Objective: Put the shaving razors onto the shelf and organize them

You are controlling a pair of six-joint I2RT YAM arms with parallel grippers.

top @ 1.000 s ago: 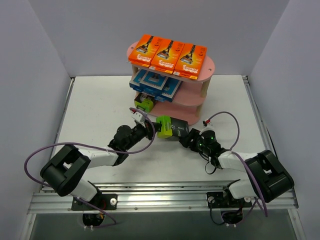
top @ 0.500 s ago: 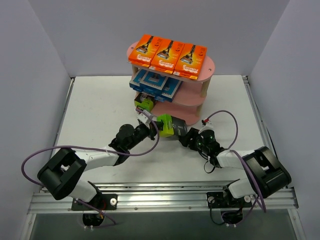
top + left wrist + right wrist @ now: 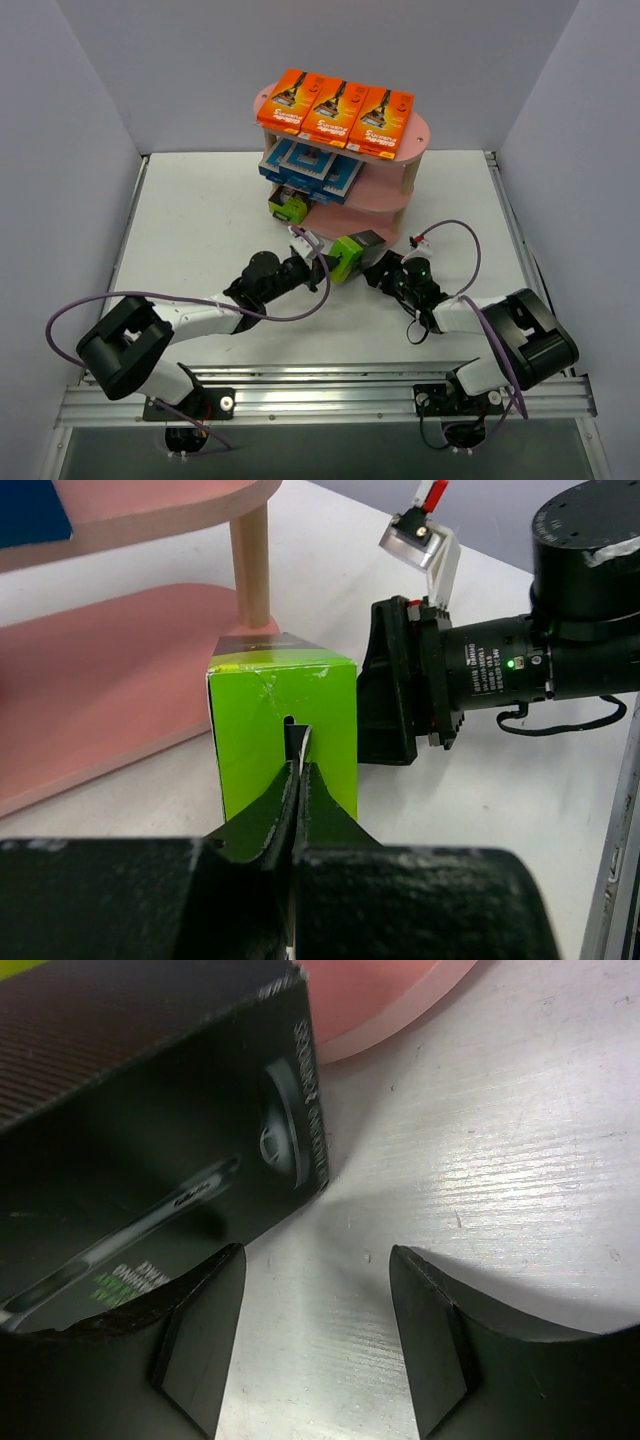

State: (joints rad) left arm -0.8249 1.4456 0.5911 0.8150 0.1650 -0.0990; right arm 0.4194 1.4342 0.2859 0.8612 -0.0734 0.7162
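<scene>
Left tool [image 3: 297, 771]: shut tight, pinching a thin tab on the lime end of the black-and-lime pack [image 3: 350, 253]
Right tool [image 3: 381, 268]: fingers partly spread, holding nothing; the pack's black end is just beside one finger
Black-and-lime pack: between the two tools, just near of the shelf's bottom board
Counter [image 3: 200, 220]: white
Shelf [image 3: 420, 132]: far centre — second lime pack [image 3: 290, 208] on the bottom tier, blue-and-white packs [image 3: 310, 165] in the middle, three orange packs [image 3: 335, 108] on top
</scene>
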